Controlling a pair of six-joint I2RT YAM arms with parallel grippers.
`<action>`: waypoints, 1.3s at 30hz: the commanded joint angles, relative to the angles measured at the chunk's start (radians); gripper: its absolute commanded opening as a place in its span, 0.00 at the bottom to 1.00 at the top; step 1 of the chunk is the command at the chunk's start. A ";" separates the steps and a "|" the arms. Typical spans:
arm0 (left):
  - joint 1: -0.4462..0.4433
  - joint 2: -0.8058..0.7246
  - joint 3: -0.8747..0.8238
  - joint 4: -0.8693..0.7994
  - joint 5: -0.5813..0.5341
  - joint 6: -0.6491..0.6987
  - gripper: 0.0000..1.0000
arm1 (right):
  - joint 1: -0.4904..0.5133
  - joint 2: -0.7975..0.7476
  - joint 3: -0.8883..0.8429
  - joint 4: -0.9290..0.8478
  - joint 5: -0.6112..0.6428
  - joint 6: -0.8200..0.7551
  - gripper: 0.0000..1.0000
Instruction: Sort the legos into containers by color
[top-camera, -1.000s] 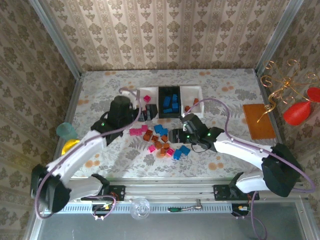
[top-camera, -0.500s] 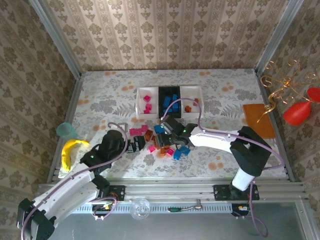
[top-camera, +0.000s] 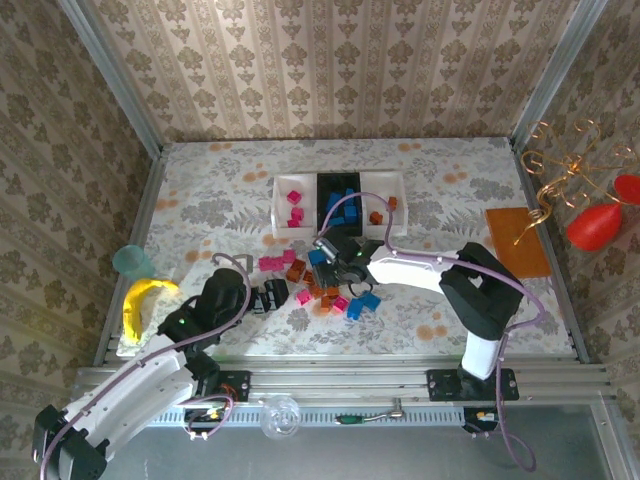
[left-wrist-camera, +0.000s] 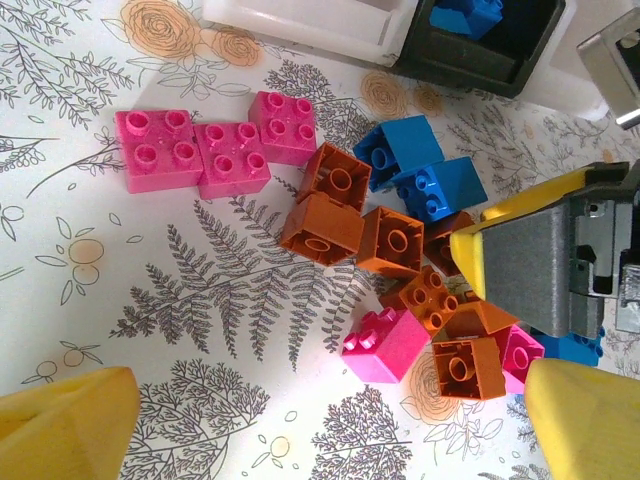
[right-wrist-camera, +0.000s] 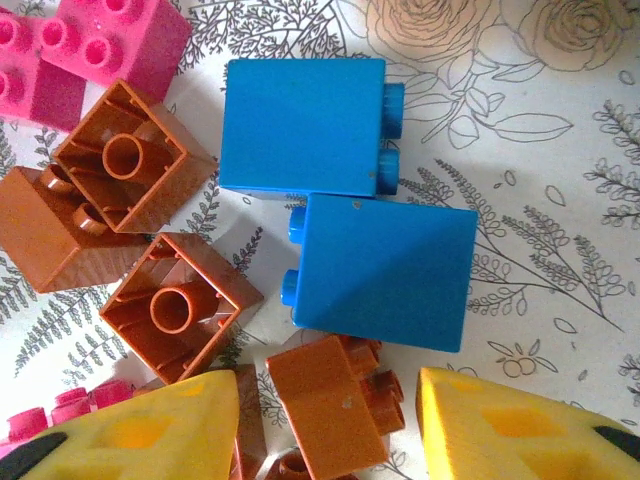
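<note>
**Left claw (top-camera: 274, 297) and right claw (top-camera: 328, 258) both open at the brick pile**

From above, the left claw is raised above the table, just left of the pile of legos (top-camera: 322, 285). Its fingers are apart and hold nothing. The right claw is at the top of the pile, next to a blue brick. Behind the pile, three trays stand in a row. The left white tray (top-camera: 278, 212) has pink legos in it. The black tray (top-camera: 321, 200) has blue ones, and the right white tray (top-camera: 403, 200) has orange ones. An orange mat (top-camera: 517, 242) lies well off to the right.

On the left wrist camera, the left claw (left-wrist-camera: 330, 430) is wide open, with bare table between its yellow fingers (left-wrist-camera: 65, 425). Ahead lie three pink bricks (left-wrist-camera: 205, 150) in a row, touching. Beside them are orange bricks (left-wrist-camera: 340, 205) and two blue bricks (left-wrist-camera: 420, 165). The right claw (left-wrist-camera: 500, 255) reaches in over the orange ones.

On the right wrist camera, the right claw (right-wrist-camera: 330, 430) is open. One orange brick (right-wrist-camera: 325, 405) lies between its fingers (right-wrist-camera: 150, 430), with a gap on each side. Just past it, two blue bricks (right-wrist-camera: 385, 270) touch each other. Hollow orange bricks (right-wrist-camera: 125, 150) lie to the left.
</note>
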 joint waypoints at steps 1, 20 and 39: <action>-0.006 -0.009 -0.012 -0.020 -0.017 -0.016 1.00 | -0.005 0.026 0.027 -0.039 -0.010 -0.024 0.49; -0.005 -0.010 -0.014 -0.030 -0.020 -0.024 1.00 | -0.040 -0.109 -0.100 0.052 -0.034 -0.018 0.24; -0.009 0.013 -0.015 -0.003 -0.007 -0.038 1.00 | -0.454 -0.152 0.085 -0.046 -0.022 -0.039 0.21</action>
